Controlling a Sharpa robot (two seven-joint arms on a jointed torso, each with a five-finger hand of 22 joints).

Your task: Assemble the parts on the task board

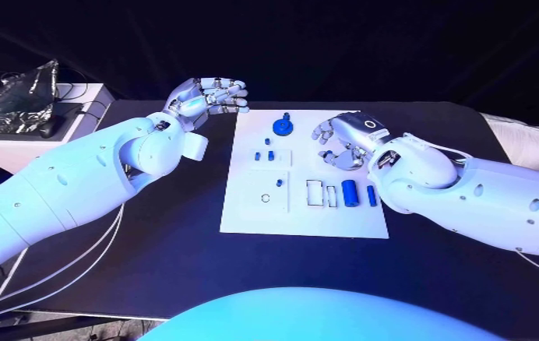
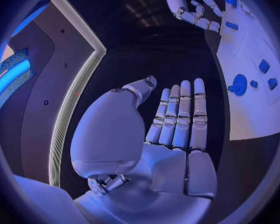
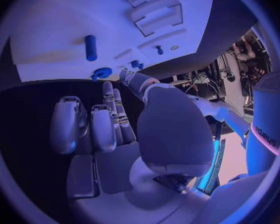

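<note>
Nearest, the right robot hand (image 1: 346, 137) hovers empty, fingers loosely spread, over the white plastic task board (image 1: 253, 216) — the blue cylindrical part (image 1: 350, 192) lies just in front of it, long axis front-to-back. Off the board's far-left corner, the left robot hand (image 1: 208, 97) is open too — farther away.

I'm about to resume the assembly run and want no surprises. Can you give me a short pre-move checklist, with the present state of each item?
1. Left robot hand holds nothing: ok; the left wrist view shows its fingers straight and its palm bare.
2. Right robot hand holds nothing: ok; fingers partly curled, nothing in them.
3. Left robot hand clear of the task board: ok; it is off the board's far left corner.
4. Right robot hand over the board: ok; it is above the far right part.
5. Round blue part at the far edge untouched: ok.
6. Blue cylinder lying free on the board: ok.
</note>
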